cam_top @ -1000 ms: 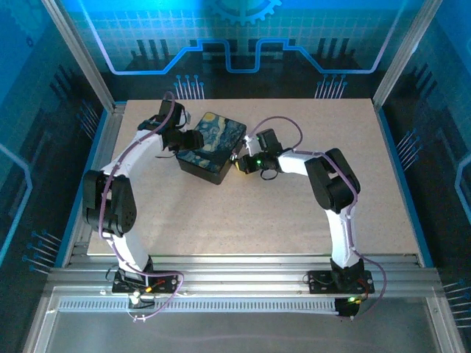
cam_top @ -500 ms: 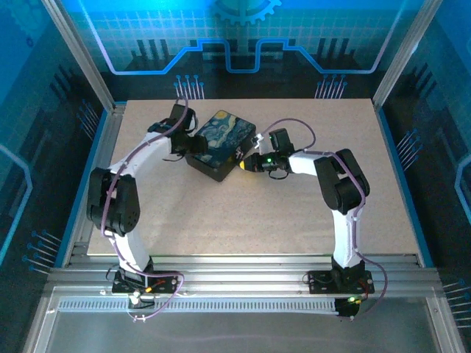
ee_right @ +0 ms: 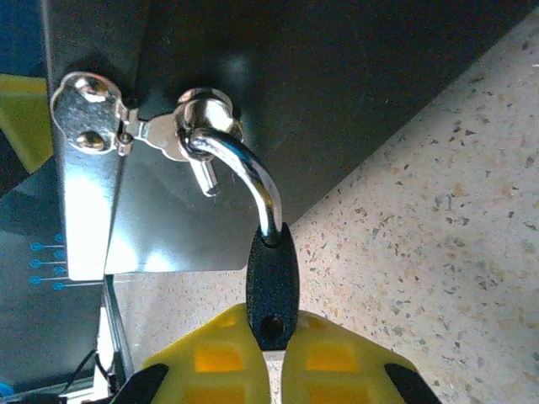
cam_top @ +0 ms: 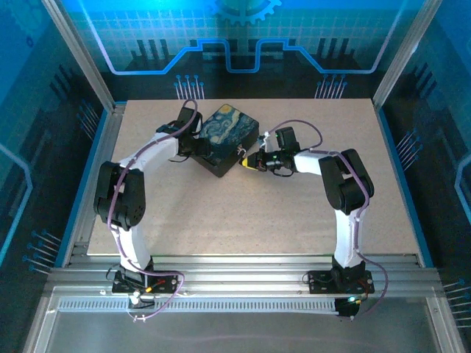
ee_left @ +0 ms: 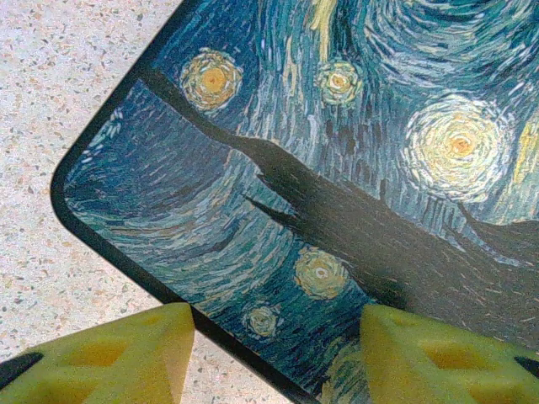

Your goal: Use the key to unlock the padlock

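The padlock (ee_right: 272,284) is a small dark grey body with a thin silvery shackle (ee_right: 246,171). The shackle hooks through the metal ring of the hasp (ee_right: 84,114) on the painted box (ee_right: 320,76), and its short end hangs free of the body. My right gripper (ee_right: 274,337) is shut on the padlock body, just off the box's right side (cam_top: 250,161). My left gripper (ee_left: 278,353) is open at the box's left corner (cam_top: 196,144): one yellow finger (ee_left: 126,358) is over the table and the other over the lid. The key is out of view.
The dark box with the blue-yellow swirl print (cam_top: 229,131) lies at the table's back middle, between the two arms. Speckled tabletop (cam_top: 257,220) stretches free in front of it and to the right. Metal frame posts (cam_top: 81,55) and blue panels ring the table.
The box has shifted right and toward the back and turned a little. Both grippers moved with it, the left arm swinging right along its left side.
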You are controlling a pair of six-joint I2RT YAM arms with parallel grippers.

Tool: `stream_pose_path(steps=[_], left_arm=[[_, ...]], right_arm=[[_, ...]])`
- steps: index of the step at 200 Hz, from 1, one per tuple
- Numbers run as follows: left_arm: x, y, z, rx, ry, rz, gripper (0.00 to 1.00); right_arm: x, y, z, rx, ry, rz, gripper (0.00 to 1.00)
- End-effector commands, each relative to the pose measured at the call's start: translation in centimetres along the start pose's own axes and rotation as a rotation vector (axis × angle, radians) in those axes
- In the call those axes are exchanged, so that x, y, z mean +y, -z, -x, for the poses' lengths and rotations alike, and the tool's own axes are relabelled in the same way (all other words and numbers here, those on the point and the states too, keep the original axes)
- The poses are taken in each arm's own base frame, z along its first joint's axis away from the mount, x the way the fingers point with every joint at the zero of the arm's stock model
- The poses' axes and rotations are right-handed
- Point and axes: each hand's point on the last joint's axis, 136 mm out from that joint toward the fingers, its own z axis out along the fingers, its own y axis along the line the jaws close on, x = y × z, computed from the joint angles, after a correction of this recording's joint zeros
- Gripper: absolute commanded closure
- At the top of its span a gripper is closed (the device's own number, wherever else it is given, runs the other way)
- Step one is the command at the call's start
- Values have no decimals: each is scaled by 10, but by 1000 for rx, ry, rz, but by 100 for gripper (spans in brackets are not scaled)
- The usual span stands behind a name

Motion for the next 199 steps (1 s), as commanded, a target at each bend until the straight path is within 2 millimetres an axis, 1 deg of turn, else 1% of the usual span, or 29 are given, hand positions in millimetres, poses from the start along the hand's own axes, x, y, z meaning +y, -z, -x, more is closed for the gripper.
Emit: stream_pose_path(steps=[1, 15, 41, 57, 79, 91, 110, 121, 130, 147, 169, 182, 199], left_arm=[[15, -19, -26, 102, -16, 78, 44], [12, -18, -25, 102, -17, 70, 44], [5, -13, -20, 94, -8, 45, 44], [2, -7, -14, 84, -8, 36, 44], [-4, 8, -3, 63, -6, 11, 44], [-12, 21, 6, 46, 3, -29, 44], [-32, 43, 26, -15, 19, -119, 44], [-46, 51, 37, -47, 26, -170, 44], [-60, 52, 45, -69, 35, -216, 44], [-78, 43, 61, -97, 74, -266, 44], [-97, 18, 76, -122, 108, -305, 43], [-103, 1, 81, -125, 122, -315, 43], [-105, -21, 81, -121, 125, -309, 44]], right_arm=[[11, 11, 28, -85, -18, 93, 100], [4, 11, 31, -108, -86, 110, 100], [4, 10, 34, -143, -158, 167, 100], [3, 8, 31, -143, -182, 177, 100], [1, 8, 28, -145, -196, 168, 100], [1, 8, 27, -147, -200, 163, 100], [2, 10, 25, -147, -201, 160, 100], [3, 10, 24, -144, -198, 159, 100], [4, 10, 23, -140, -194, 156, 100], [4, 9, 21, -130, -189, 148, 100], [2, 6, 18, -123, -191, 137, 100], [1, 4, 18, -120, -196, 137, 100], [3, 4, 18, -121, -197, 147, 100]])
